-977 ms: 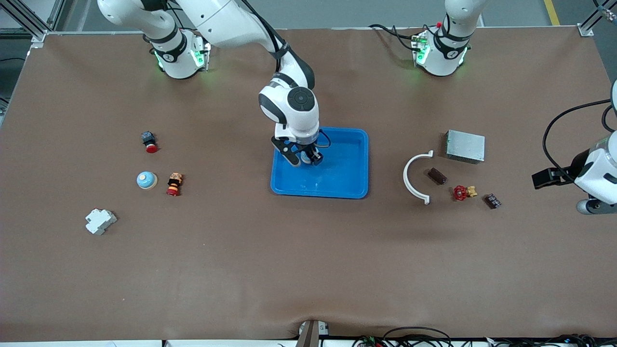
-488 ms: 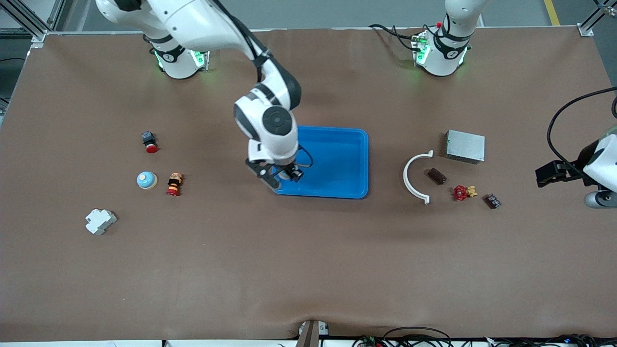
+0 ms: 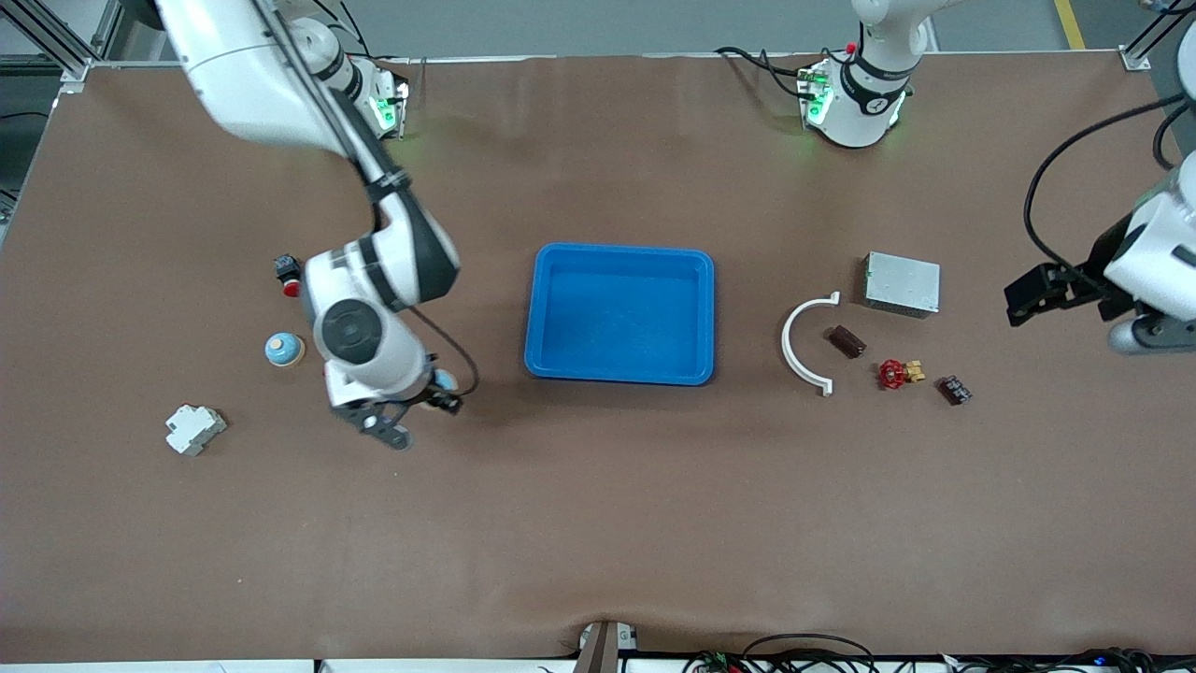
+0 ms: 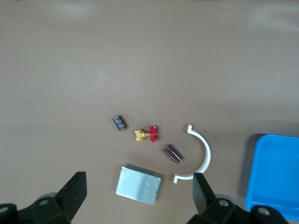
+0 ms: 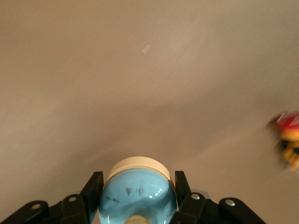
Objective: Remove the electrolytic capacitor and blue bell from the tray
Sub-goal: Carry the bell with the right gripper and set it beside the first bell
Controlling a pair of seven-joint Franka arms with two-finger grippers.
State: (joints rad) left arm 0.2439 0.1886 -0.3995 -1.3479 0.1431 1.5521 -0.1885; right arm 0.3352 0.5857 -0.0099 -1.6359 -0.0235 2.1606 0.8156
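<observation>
One second ago the right gripper (image 3: 418, 411) stands inside the tray (image 3: 693, 374), closed on a small blue thing. Now it hangs over the bare table toward the right arm's end, well apart from the tray. Its two fingers (image 5: 92, 187) are narrow and clamp the blue bell (image 5: 138, 198), a blue dome on a cream base, above the surface.

The tray looks empty now, so I judge that the removing is almost complete and only the putting down of the bell remains. Which thing is the electrolytic capacitor I cannot tell. A second blue bell (image 3: 283, 349) already sits on the table, near the right gripper.

The left gripper (image 4: 138, 193) waits with its fingers spread wide and holds nothing, high over the left arm's end of the table. Below it lie a grey metal box (image 4: 138, 184), a white curved clip (image 4: 203, 151), a red valve (image 4: 148, 134), a brown piece (image 4: 173, 154) and a small dark block (image 4: 119, 122).

The surface is a brown, matte cover with soft creases, so a round bell could roll a little there. A red button (image 3: 290, 276) and a white breaker (image 3: 194, 428) also lie at the right arm's end. Around the table I see a grey floor, metal frame posts at the corners, and cables at the edge nearest the front camera.
</observation>
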